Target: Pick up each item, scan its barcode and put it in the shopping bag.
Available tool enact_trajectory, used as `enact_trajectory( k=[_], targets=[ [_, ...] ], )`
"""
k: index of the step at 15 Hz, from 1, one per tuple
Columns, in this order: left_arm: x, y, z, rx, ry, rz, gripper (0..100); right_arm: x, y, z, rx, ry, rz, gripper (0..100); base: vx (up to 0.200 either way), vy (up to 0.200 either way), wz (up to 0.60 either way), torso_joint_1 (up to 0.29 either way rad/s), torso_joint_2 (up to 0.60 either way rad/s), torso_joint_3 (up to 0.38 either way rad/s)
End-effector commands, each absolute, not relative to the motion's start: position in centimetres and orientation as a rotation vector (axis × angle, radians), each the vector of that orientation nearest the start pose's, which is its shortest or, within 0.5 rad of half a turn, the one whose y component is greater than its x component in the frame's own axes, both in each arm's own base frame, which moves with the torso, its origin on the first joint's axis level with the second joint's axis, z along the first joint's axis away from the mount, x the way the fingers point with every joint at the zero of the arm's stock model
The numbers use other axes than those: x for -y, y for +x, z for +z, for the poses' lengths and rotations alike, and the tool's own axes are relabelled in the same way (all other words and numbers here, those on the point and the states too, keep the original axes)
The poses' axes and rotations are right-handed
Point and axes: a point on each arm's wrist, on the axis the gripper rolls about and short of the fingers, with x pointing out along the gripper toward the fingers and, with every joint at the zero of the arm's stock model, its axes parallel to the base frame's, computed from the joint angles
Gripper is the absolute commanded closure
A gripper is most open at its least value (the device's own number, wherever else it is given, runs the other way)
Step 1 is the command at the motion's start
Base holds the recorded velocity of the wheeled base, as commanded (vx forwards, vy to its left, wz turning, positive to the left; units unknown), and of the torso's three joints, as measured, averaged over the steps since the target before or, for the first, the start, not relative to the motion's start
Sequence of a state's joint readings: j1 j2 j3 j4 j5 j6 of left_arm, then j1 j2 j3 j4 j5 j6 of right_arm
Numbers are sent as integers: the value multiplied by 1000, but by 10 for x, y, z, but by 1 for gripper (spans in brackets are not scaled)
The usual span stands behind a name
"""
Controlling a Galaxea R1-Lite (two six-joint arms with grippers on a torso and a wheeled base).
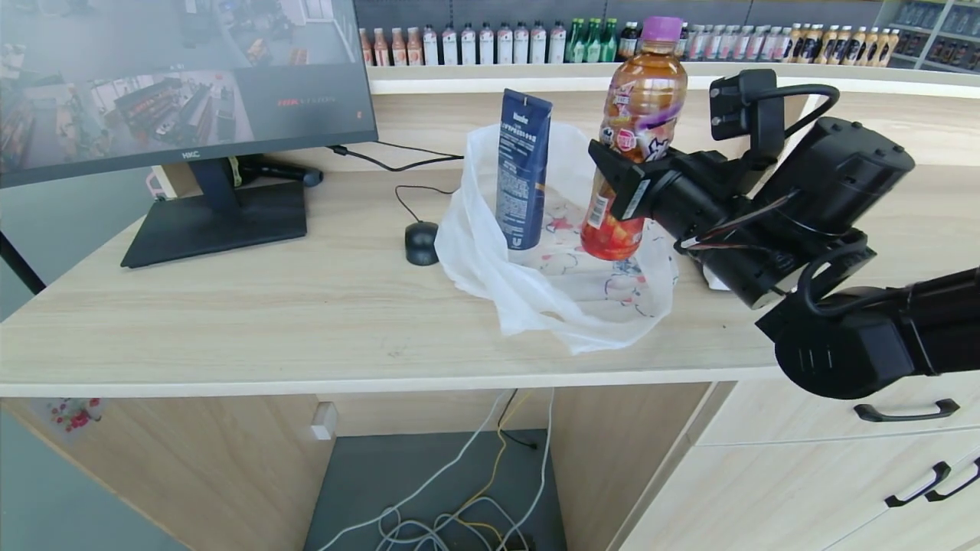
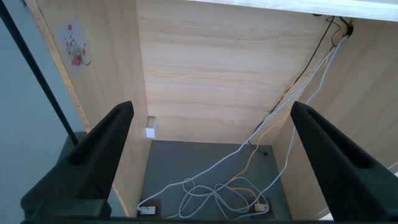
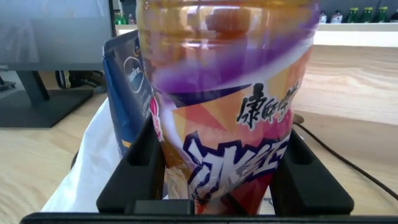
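- Left gripper [image 2: 211, 115]: hangs low in front of the open bay under the counter [image 1: 230, 306], fingers wide apart, nothing between them; loose cables [image 2: 217, 186] on the floor beyond.
- Right gripper [image 1: 622, 184], out over the counter: clamps the drink bottle [image 1: 641, 115] at mid-body, one finger on each side of the label, as in the right wrist view [image 3: 217, 171] around the bottle [image 3: 224, 74].
- Holds the bottle upright, purple cap up, base over the open mouth of the white shopping bag [image 1: 566, 314]; cannot tell whether the base touches the plastic.
- Inside the bag, just beside the bottle on the robot's left: blue tube [image 1: 523, 168], standing on end, apart from the bottle.
- Left of the bag: black mouse [image 1: 421, 242], then the monitor [image 1: 184, 76] on its stand.
- Farthest back: row of bottles [image 1: 536, 42] along a shelf.
- Step in hand, by the look of it: bagging the bottle; cannot tell whether scanned.
- Next move calls for a straight lowering into the bag, clear of the tube so as not to topple it, then parting the fingers only once the base rests firmly.
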State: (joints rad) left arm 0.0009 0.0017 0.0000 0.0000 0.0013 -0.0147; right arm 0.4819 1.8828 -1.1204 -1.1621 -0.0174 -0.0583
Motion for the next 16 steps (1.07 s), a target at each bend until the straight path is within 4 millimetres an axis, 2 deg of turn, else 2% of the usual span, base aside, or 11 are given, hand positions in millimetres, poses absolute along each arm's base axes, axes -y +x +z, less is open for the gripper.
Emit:
enact_trajectory(
  k=[1, 8, 16],
  targets=[
    [0, -23, 76, -2, -15, 3, 0, -167, 340, 249, 387, 31, 426, 100, 0, 0, 0, 0, 0, 0],
    [0, -23, 76, -2, -15, 2, 0, -165, 360, 229, 346, 10, 430, 100, 0, 0, 0, 0, 0, 0],
    [0, -23, 76, -2, -14, 2, 0, -166, 360, 216, 328, -50, 426, 100, 0, 0, 0, 0, 0, 0]
  ],
)
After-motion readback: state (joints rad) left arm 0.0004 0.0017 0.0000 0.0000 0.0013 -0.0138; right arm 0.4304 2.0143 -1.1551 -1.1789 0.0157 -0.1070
